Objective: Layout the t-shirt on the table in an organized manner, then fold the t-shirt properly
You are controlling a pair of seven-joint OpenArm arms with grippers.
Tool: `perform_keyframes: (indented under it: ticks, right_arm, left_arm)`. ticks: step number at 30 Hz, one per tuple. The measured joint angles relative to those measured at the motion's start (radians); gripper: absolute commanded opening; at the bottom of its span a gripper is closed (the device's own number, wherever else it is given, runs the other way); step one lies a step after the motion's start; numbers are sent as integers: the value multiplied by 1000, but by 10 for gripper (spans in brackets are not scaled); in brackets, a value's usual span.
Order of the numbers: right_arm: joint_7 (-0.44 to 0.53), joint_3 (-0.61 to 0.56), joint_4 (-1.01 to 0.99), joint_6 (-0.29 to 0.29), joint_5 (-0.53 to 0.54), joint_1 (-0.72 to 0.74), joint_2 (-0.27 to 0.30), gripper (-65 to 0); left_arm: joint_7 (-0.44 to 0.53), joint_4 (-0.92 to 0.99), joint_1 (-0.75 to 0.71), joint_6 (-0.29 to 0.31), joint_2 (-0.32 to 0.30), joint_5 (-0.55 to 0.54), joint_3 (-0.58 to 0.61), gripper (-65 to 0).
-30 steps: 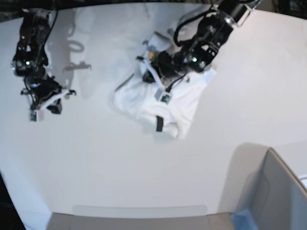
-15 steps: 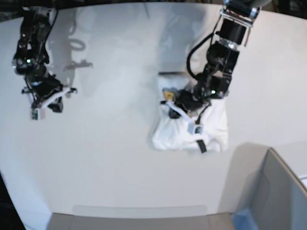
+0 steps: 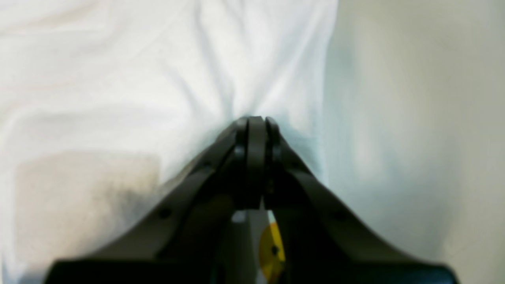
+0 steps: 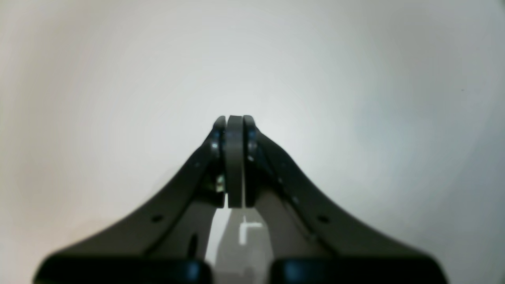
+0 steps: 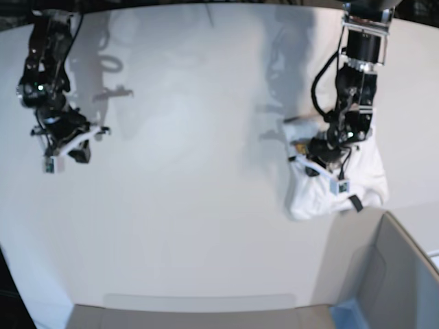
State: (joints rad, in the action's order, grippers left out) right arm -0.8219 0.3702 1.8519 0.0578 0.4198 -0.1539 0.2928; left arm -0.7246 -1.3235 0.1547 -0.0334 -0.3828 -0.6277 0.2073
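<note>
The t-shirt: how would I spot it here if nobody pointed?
Look across the big white table to the grey bin. Beside its upper edge lies a folded white packet, the t-shirt, pinched by the left gripper; a small black tag marks it.

My arms (image 5: 353,89) are black, looped with black cables, green LEDs lit; my gripper fingers (image 4: 221,165) are dark, screw-dotted.

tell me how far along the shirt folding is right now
The folding looks done or nearly so: the t-shirt is a compact packet at one side of the white table, beside the grey bin. In hand: the left gripper is shut, pinching a fold of the cloth. The right gripper is shut, empty, over bare tabletop. Left: little more than letting it go.
</note>
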Motion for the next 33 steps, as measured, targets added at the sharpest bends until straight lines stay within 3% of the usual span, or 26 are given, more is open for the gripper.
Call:
perform_keyframes:
  ticks: [11, 14, 19, 23, 27, 30, 33]
  right_arm:
    - [0, 0, 14, 0, 2, -18, 0, -650]
    - [0, 0, 14, 6, 3, -17, 0, -650]
    - [-2, 0, 64, 157, 2, 5, -5, -650]
    - [4, 0, 174, 262, 3, 16, -4, -650]
    - [12, 1, 197, 306, 9, 43, 5, -650]
    - [50, 0, 197, 340, 25, 4, 51, -650]
    - [129, -3, 197, 360, 179, -90, 119, -650]
  left_arm:
    - [-10, -125, -116, -11, -6, 24, 61, -650]
    - [-55, -174, -119, -15, -6, 24, 61, -650]
    - [-133, -341, -151, -16, -2, 6, 69, -650]
    - [-108, -512, -134, -18, 3, 8, 51, -650]
    - [-50, -636, -140, -16, 47, 3, -72, -650]
    - [14, -692, -197, -23, 27, 2, -153, -650]
    - [92, -703, -294, -28, 19, 5, -233, -650]
